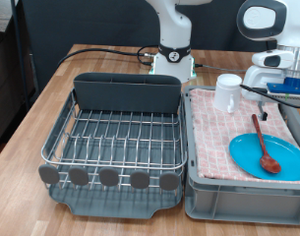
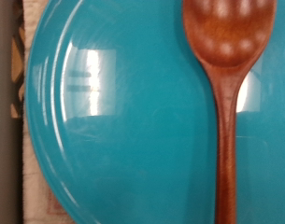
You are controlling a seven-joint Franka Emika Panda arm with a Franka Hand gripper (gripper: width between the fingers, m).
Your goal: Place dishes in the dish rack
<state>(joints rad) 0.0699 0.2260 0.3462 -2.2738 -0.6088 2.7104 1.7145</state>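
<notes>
A grey plastic bin (image 1: 223, 199) stands on the wooden surface (image 1: 31, 128) at the exterior view's right, lined with a pink checkered cloth (image 1: 210, 138). A black cable (image 1: 95, 49) runs across the surface near the exterior view's top. In the wrist view a strip of the cloth shows along one edge.

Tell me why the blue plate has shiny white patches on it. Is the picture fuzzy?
In the wrist view, the pale streaks on the plate are glare from lights above, and the wooden spoon looks soft and a bit blurred, being so close. In the exterior view, the plate shows little glare, and the dish rack wires look fairly sharp.
</notes>
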